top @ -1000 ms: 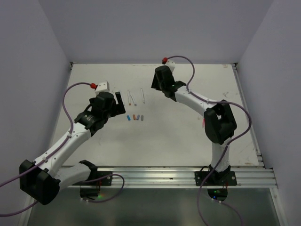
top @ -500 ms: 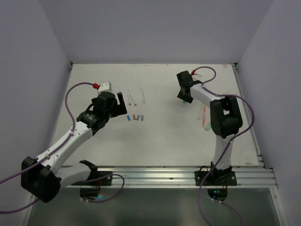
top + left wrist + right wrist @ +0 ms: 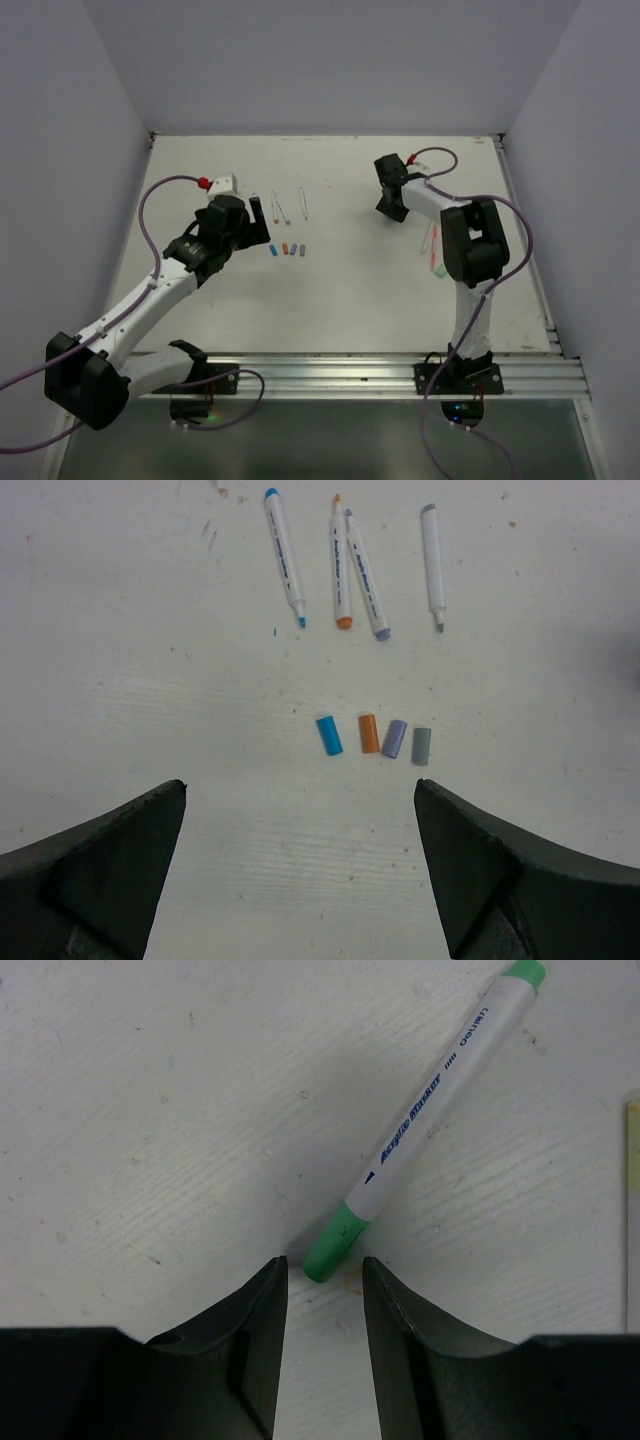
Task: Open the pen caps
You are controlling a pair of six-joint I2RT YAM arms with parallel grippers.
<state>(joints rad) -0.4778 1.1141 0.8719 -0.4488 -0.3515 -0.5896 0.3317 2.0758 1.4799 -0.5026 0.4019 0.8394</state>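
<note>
Up close, the right gripper (image 3: 322, 1272) is hovering, jaws narrowly apart, either side of the end of a green cap (image 3: 335, 1243) seated on its pen (image 3: 440, 1085); overhead this is showing too small to tell. The left gripper (image 3: 300, 870) is gaping wide before four loose caps (image 3: 375, 738) and bare pens (image 3: 350, 570). Pale walls (image 3: 320, 60) are enclosing the scuffed white table (image 3: 340, 290).

Wide-open left tool (image 3: 300, 815); right tool (image 3: 324, 1278) narrowly parted, pointing down.
</note>
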